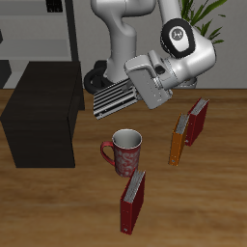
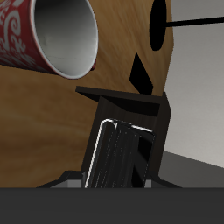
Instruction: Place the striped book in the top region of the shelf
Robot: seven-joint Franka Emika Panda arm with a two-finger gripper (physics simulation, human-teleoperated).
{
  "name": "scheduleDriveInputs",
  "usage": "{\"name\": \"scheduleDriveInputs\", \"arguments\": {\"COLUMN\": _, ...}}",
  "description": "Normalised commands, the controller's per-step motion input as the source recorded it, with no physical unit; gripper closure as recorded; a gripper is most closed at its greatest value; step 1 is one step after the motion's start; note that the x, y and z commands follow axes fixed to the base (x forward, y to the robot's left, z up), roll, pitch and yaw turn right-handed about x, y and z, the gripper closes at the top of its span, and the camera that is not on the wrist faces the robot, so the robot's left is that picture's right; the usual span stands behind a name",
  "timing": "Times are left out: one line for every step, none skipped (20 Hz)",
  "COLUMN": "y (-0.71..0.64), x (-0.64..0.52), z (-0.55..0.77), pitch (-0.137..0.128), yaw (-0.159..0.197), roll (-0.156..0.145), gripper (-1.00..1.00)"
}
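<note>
Your two-finger gripper (image 1: 123, 94) hangs above the wooden table (image 1: 217, 193) with its jaws pinching the thin black-and-white striped book (image 1: 114, 99), held nearly flat in the air. It sits beside the large, nearly black boxy shelf (image 1: 43, 114), with the red patterned mug (image 1: 126, 152) below it.

A wooden table (image 1: 58, 207) with a warm brown grain fills the foreground, while behind it stand a pale grey open rack (image 1: 43, 29) against a light wall (image 1: 236, 58) and a leafy green plant (image 1: 207, 14) near the back.
</note>
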Motion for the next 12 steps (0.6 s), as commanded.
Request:
{"name": "scheduleDriveInputs", "arguments": {"y": -0.08, "x": 0.00, "z": 0.02, "pitch": -0.080, "yaw": 0.002, "roll": -0.019, "gripper": 1.00}}
{"name": "scheduleDriveInputs", "arguments": {"y": -0.10, "x": 0.13, "z": -0.14, "pitch": -0.010, "yaw": 0.060, "roll": 0.047, "gripper": 1.00}}
{"name": "scheduleDriveInputs", "arguments": {"y": 0.01, "x": 0.05, "z": 0.01, "pitch": 0.000, "yaw": 0.000, "roll": 0.000, "gripper": 1.00}}
{"name": "scheduleDriveInputs", "arguments": {"y": -0.03, "x": 0.01, "z": 0.00, "pitch": -0.048, "yaw": 0.024, "roll": 0.016, "gripper": 1.00}}
{"name": "scheduleDriveInputs", "arguments": {"y": 0.00, "x": -0.01, "z": -0.01, "pitch": 0.000, "yaw": 0.000, "roll": 0.000, "gripper": 1.00}}
{"name": "scheduleDriveInputs", "arguments": {"y": -0.06, "x": -0.13, "z": 0.05, "pitch": -0.048, "yaw": 0.008, "roll": 0.022, "gripper": 1.00}}
{"name": "scheduleDriveInputs", "arguments": {"y": 0.02, "x": 0.05, "z": 0.01, "pitch": 0.000, "yaw": 0.000, "roll": 0.000, "gripper": 1.00}}
{"name": "scheduleDriveInputs", "arguments": {"y": -0.03, "x": -0.07, "z": -0.13, "pitch": -0.029, "yaw": 0.053, "roll": 0.042, "gripper": 1.00}}
{"name": "scheduleDriveInputs", "arguments": {"y": 0.00, "x": 0.00, "z": 0.01, "pitch": -0.029, "yaw": 0.001, "roll": 0.000, "gripper": 1.00}}
{"name": "scheduleDriveInputs", "arguments": {"y": 0.01, "x": 0.07, "z": -0.03, "pitch": 0.007, "yaw": 0.001, "roll": 0.025, "gripper": 1.00}}
{"name": "scheduleDriveInputs", "arguments": {"y": 0.00, "x": 0.12, "z": 0.00, "pitch": -0.019, "yaw": -0.002, "roll": 0.006, "gripper": 1.00}}
{"name": "scheduleDriveInputs", "arguments": {"y": -0.02, "x": 0.03, "z": -0.05, "pitch": 0.005, "yaw": 0.014, "roll": 0.020, "gripper": 1.00}}
